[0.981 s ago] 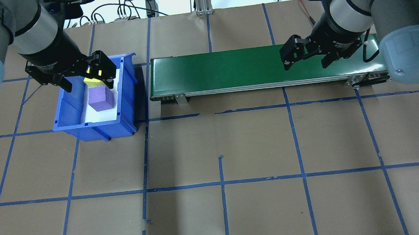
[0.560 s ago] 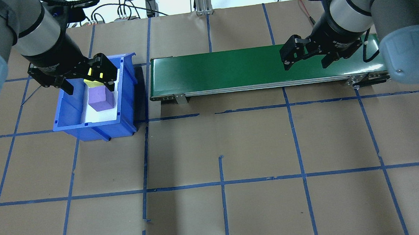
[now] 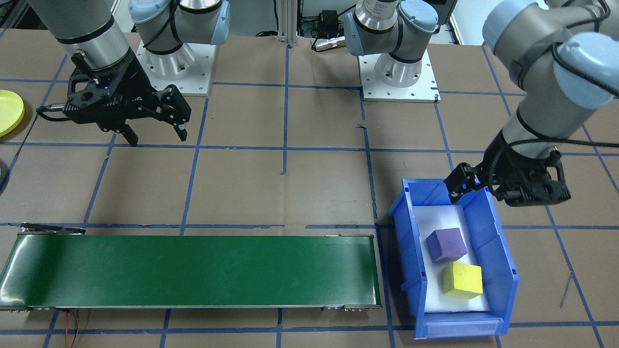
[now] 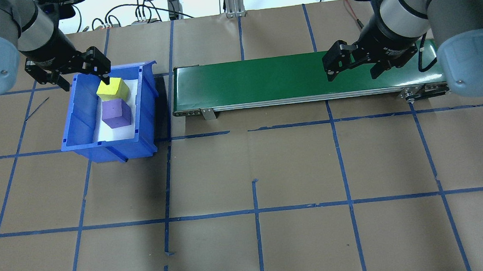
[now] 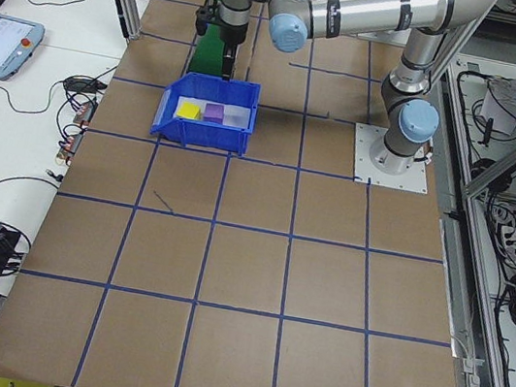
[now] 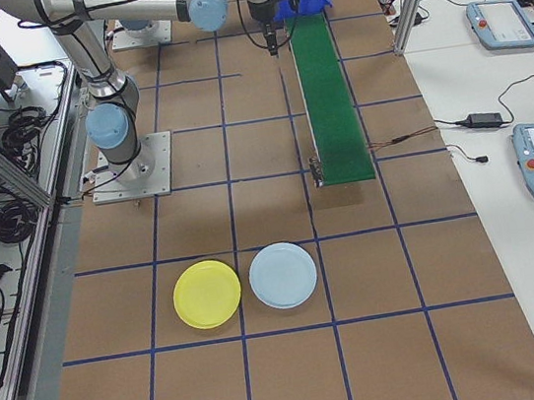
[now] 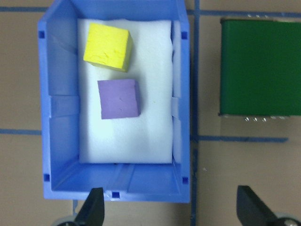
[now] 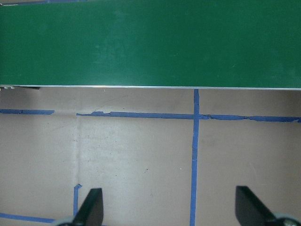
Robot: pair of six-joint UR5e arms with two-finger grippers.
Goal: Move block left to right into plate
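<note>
Block first: the yellow block (image 4: 113, 89) lies in the blue bin (image 4: 80, 121) at the robot's left, on the white liner, just beside or touching the purple block (image 4: 116, 113); I cannot tell which. Neither has left the bin.

The left gripper (image 4: 84, 80) has changed place. A second ago it hung higher, partly hiding the yellow block in the overhead view. Now it has come down toward the bin's near end, above the rim, and the block is fully uncovered, about where it was. The jaws are spread wide and hold nothing; the left wrist view shows both fingertips apart, with the bin's near wall between them. So no grasp was made, and the pick still looks ahead.

The right gripper (image 4: 354, 73) has not moved. It hovers over the bare table beside the green belt (image 4: 255, 83), spread and empty, seemingly waiting.

The yellow plate (image 6: 207, 294) sits on the table at the robot's right, just beside a pale blue plate (image 6: 283, 275) and well apart from the bin. It is empty.

As for writing, the gripper bodies carry small white lettering, too small to read. The blocks, bin and belt show no labels.
</note>
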